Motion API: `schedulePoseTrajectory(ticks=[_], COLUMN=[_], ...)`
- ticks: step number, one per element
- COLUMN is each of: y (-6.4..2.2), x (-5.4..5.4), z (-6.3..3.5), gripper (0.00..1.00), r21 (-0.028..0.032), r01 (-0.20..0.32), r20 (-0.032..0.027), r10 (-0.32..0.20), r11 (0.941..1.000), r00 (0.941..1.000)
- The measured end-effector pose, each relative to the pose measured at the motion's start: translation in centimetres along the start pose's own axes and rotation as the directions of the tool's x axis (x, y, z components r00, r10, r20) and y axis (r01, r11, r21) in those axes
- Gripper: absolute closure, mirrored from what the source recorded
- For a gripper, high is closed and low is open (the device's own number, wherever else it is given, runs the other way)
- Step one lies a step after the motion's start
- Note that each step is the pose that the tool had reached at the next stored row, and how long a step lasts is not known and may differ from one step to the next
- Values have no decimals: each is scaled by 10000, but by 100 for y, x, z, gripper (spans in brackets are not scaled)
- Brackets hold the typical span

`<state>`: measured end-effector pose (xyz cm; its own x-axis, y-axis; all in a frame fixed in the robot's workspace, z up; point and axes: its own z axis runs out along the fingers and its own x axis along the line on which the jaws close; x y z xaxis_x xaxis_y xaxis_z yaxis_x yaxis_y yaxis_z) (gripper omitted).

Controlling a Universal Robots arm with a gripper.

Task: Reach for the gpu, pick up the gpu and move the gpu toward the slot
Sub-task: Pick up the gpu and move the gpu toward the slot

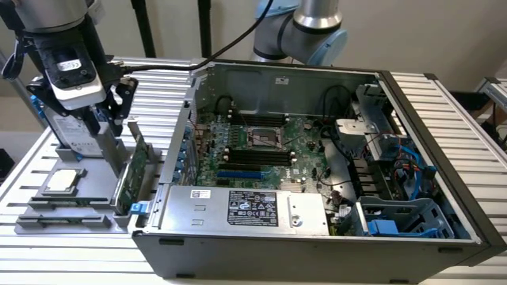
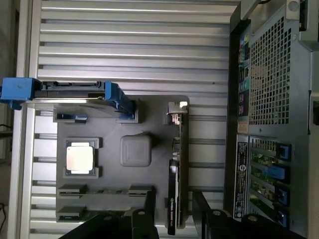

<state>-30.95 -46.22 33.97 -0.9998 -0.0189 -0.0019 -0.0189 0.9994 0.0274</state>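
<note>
At the exterior view's left, gripper (image 2: 174,196) spread open above grey holder tray (image 1: 87,199); just right and lower, gpu (image 1: 140,163) on edge in the tray, long axis near-to-far, lined up between the fingers (image 2: 149,211); computer case (image 1: 317,249) further right.

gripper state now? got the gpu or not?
Gripper: open, one finger on each side of the gpu, which stands in its tray; not clamped on it.
</note>
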Motion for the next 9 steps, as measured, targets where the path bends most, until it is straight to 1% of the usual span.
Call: schedulePoseTrajectory(ticks=[4,9], y=[-2,-4], x=[0,4], z=[73,164], gripper=[58,58], r21=[4,6], r01=[2,3], r20=[81,146], r10=[-2,-3], r11=[10000,10000], r00=[10000,9999])
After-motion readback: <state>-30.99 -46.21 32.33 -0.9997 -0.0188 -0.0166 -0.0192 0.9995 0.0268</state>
